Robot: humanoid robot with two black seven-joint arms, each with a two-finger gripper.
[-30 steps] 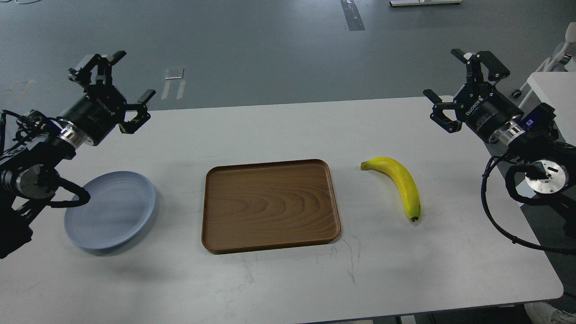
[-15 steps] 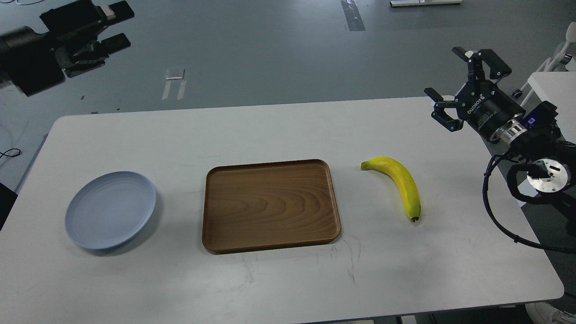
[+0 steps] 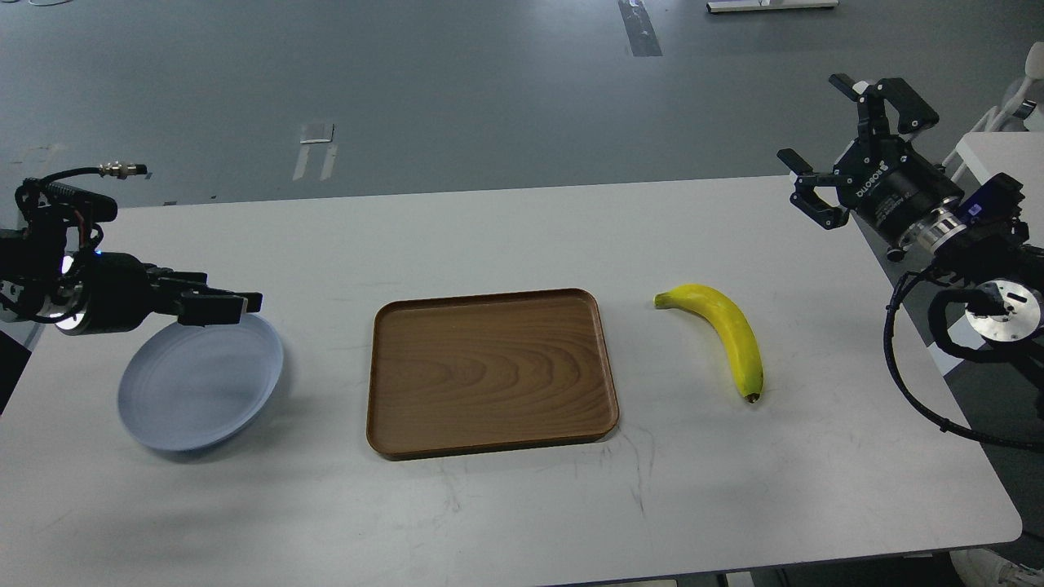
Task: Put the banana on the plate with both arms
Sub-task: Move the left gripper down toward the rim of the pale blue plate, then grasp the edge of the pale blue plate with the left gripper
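Observation:
The yellow banana (image 3: 728, 333) lies on the white table, right of the tray, stem end towards the tray and dark tip towards me. The pale blue-grey plate (image 3: 196, 391) sits at the table's left and holds nothing. My left gripper (image 3: 232, 304) reaches in from the left, slanting down, with its fingertips over the plate's far rim. Its fingers overlap, so I cannot tell how they stand. My right gripper (image 3: 848, 147) hangs open and empty above the table's far right corner, well behind and right of the banana.
A rectangular brown wooden tray (image 3: 489, 440) lies between plate and banana, with nothing in it. The white table (image 3: 522, 505) ends close to my right arm. A second white table edge (image 3: 991, 151) and chair legs stand beyond the right side.
My left arm swung up out to the top left, then came down slanting over the plate's far rim. My right gripper drifted slightly up and right. Banana, plate and tray have not moved.

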